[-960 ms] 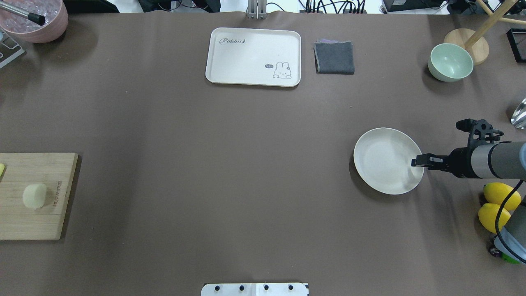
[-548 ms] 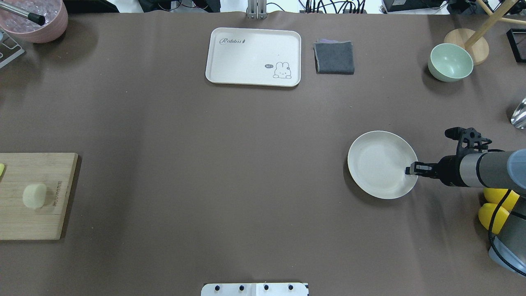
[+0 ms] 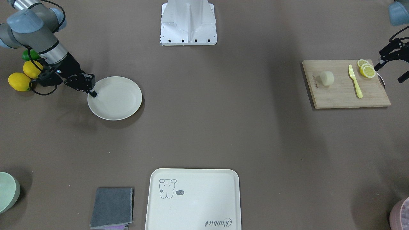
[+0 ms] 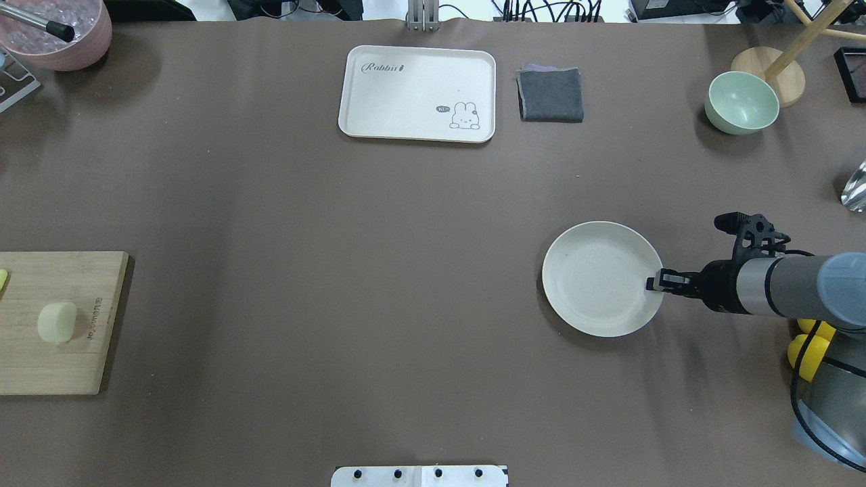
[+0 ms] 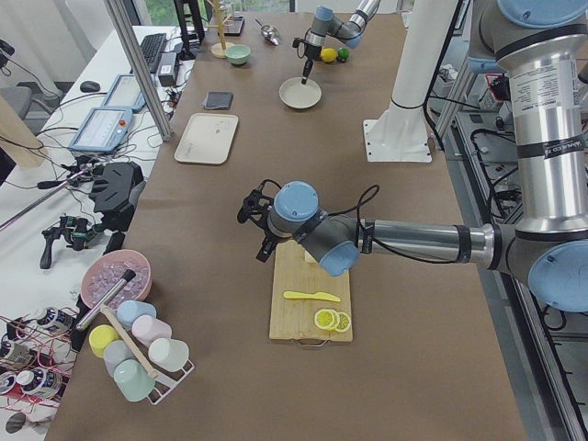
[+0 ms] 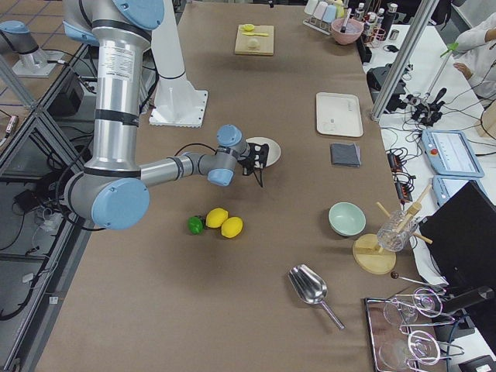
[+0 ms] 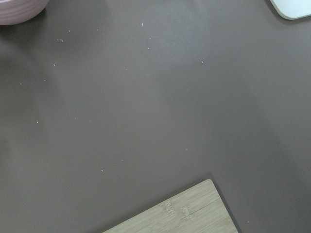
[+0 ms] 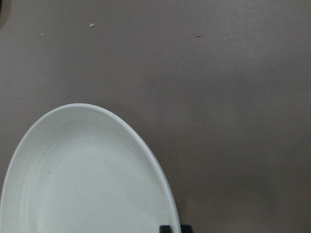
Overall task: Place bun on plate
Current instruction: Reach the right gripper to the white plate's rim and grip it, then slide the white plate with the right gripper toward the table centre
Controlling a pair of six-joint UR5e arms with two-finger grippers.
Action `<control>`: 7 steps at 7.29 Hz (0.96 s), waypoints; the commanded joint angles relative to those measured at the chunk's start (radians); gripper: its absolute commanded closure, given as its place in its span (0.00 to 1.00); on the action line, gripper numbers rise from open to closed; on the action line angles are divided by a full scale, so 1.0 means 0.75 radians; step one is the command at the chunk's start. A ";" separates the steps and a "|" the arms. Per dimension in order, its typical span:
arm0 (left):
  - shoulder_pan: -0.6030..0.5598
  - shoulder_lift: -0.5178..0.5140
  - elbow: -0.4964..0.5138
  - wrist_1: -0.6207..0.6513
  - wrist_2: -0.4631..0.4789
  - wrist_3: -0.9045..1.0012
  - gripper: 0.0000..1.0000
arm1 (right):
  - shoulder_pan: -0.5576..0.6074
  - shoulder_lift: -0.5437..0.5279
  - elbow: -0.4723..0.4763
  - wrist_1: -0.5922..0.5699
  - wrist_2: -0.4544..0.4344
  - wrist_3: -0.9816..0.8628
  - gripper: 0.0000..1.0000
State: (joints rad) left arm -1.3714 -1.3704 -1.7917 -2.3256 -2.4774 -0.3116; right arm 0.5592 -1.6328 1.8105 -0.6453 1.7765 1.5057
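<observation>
The bun, a pale cream puck, lies on a wooden cutting board at the table's left edge. The round cream plate is held up over the table's right half. My right gripper is shut on the plate's right rim, and the plate fills the lower left of the right wrist view. My left gripper hovers open beside the board's outer end, well apart from the bun, with nothing between its fingers.
A yellow knife and lemon slices share the board. A cream tray, grey cloth and green bowl line the far side. Whole lemons lie behind the right arm. A pink bowl sits far left.
My right gripper has carried the plate leftward toward the table's middle and slightly nearer the robot. The bun and board have not moved.
</observation>
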 commanded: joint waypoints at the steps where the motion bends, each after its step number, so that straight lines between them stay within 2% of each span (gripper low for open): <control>1: 0.000 0.001 0.004 -0.002 0.000 -0.002 0.02 | -0.115 0.292 0.087 -0.406 -0.140 0.235 1.00; 3: 0.002 0.001 0.002 0.000 -0.002 -0.008 0.02 | -0.254 0.587 0.079 -0.738 -0.310 0.430 1.00; 5: 0.002 -0.001 0.008 0.000 -0.002 -0.010 0.02 | -0.411 0.736 0.045 -0.855 -0.482 0.522 1.00; 7: 0.002 0.001 0.008 0.000 -0.004 -0.018 0.02 | -0.431 0.841 -0.063 -0.878 -0.503 0.531 1.00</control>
State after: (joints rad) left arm -1.3699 -1.3709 -1.7862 -2.3256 -2.4793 -0.3232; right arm 0.2503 -1.0514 1.8090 -1.2908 1.4163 1.8959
